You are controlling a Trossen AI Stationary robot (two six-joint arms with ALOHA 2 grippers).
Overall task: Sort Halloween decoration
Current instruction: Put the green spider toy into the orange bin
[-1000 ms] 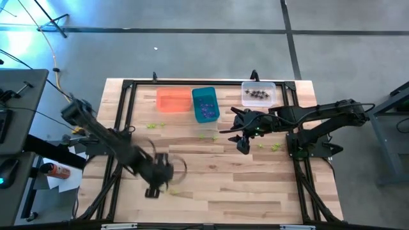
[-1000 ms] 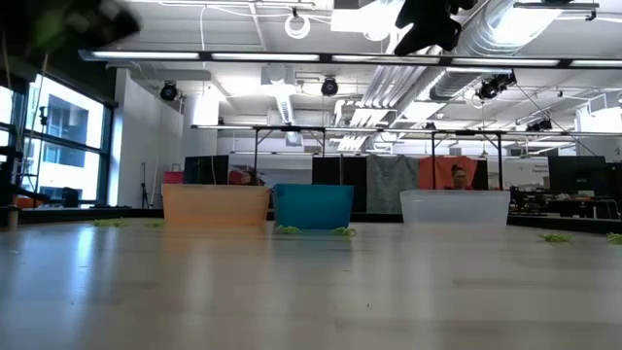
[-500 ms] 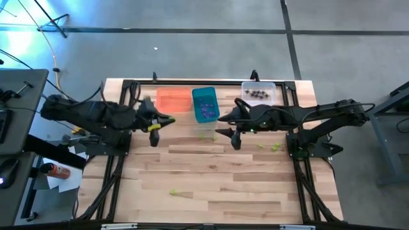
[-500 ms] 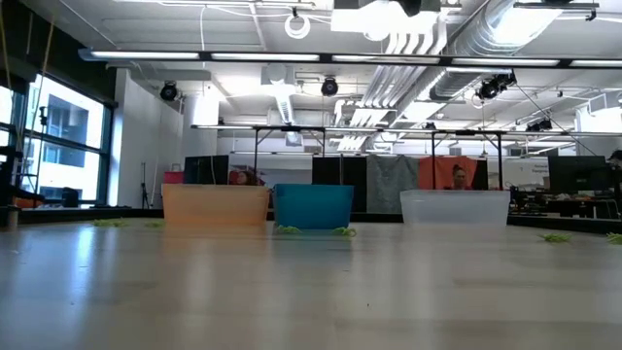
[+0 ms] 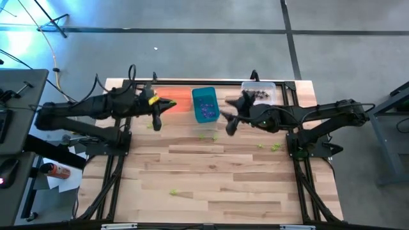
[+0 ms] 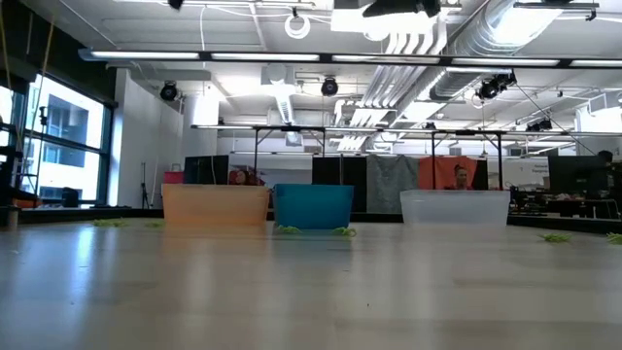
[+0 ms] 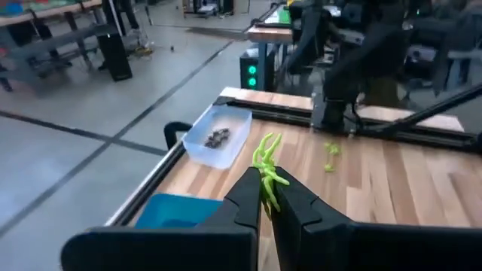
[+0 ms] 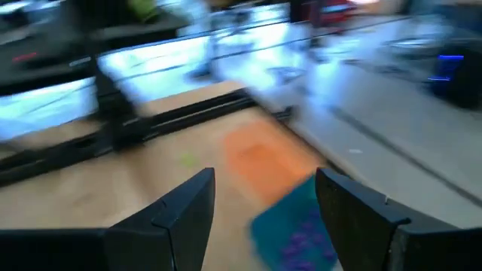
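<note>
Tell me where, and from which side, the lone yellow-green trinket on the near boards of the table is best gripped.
Grip the lone yellow-green trinket across its middle, coming straight down from above. It lies low and flat on the boards of the table with nothing beside it, so a sideways approach would probably find little to hold. The right gripper is open.

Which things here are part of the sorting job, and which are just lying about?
Part of the job:
- yellow-green trinket pinched in the left gripper
- loose green trinkets on the table
- orange bin, teal bin, clear bin
- right gripper, open, beside the teal bin

Just lying about:
- orange can on the side desk
- cables on the floor
</note>
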